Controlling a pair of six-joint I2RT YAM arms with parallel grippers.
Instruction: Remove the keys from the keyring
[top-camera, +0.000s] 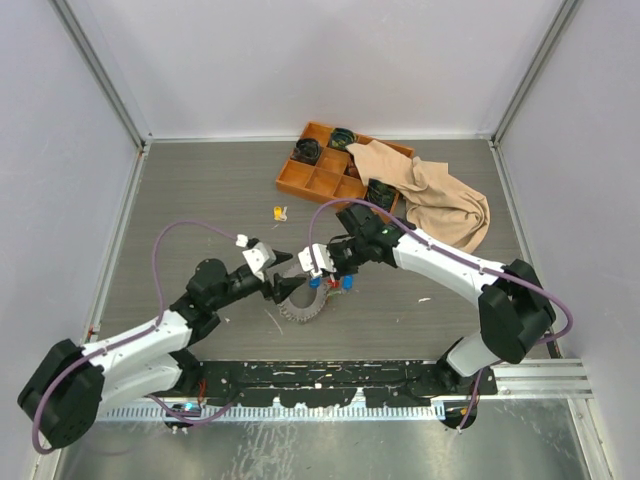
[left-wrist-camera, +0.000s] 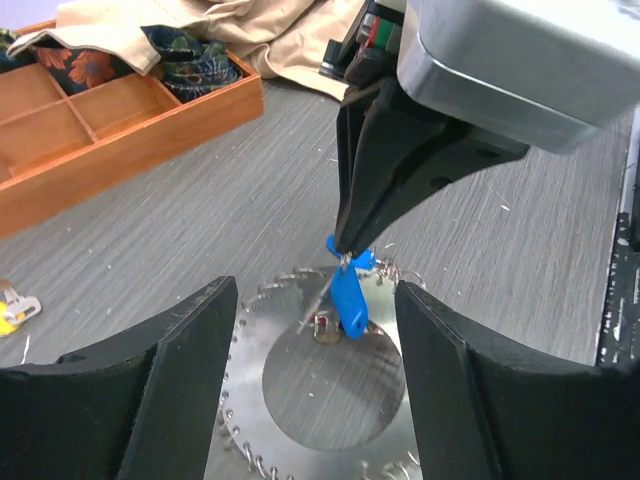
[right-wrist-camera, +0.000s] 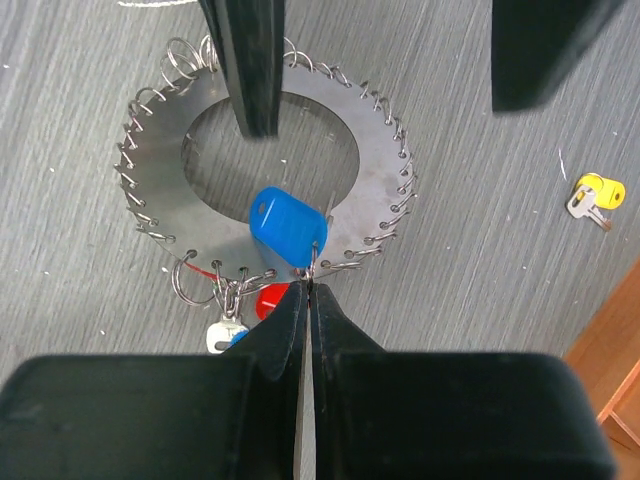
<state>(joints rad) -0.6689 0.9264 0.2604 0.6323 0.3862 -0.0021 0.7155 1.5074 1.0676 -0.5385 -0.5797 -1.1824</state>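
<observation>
1. My right gripper (right-wrist-camera: 308, 290) is pinched tight on the keyring's thin wire loop beside the blue key (right-wrist-camera: 288, 225).
2. My left gripper (left-wrist-camera: 315, 298) gapes wide over the keyring (right-wrist-camera: 160, 130), which is held up at a tilt mid-table (top-camera: 200, 190).
3. I'd pin the keyring down first, then twist the key off.

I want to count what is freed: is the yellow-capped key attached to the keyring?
No, the yellow-capped key lies alone on the table, apart from the keyring.

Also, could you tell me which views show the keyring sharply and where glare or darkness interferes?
Top external: even light, soft shadows, but the keyring is tiny. Left wrist: keyring sharp, its metal bright with glare, sheen on the right gripper housing. Right wrist: keyring and blue key crisp; own fingers featureless black.
</observation>
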